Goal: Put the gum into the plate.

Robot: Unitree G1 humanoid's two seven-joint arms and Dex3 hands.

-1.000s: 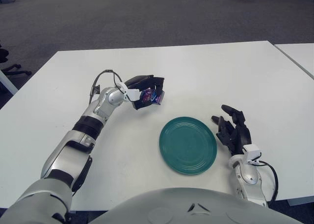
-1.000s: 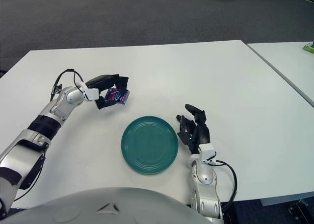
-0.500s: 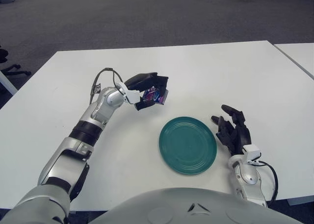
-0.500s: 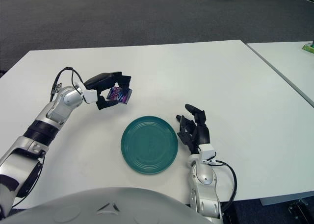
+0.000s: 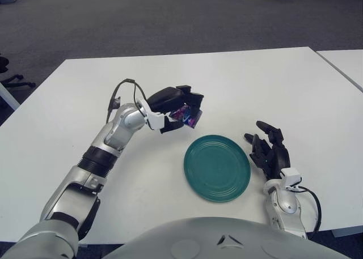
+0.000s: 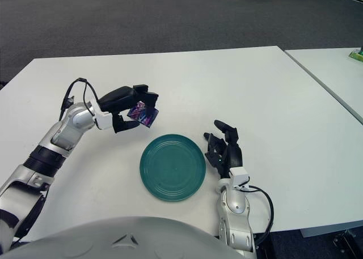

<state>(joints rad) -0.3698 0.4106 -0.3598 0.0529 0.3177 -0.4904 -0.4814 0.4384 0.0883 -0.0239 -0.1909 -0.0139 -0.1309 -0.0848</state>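
White counter (image 5: 238,83) fills most of view, matte, evenly lit. Second white counter (image 5: 346,63) just beside it at right, narrow gap between. Dark grey carpet (image 5: 142,18) beyond. Chair base (image 5: 14,77) at far left edge. Small green thing (image 6: 357,55) on the second counter.

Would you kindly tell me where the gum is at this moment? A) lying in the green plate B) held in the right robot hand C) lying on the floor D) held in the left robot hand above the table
D: the left robot hand grips the gum above the table, left of and beyond the empty green plate.
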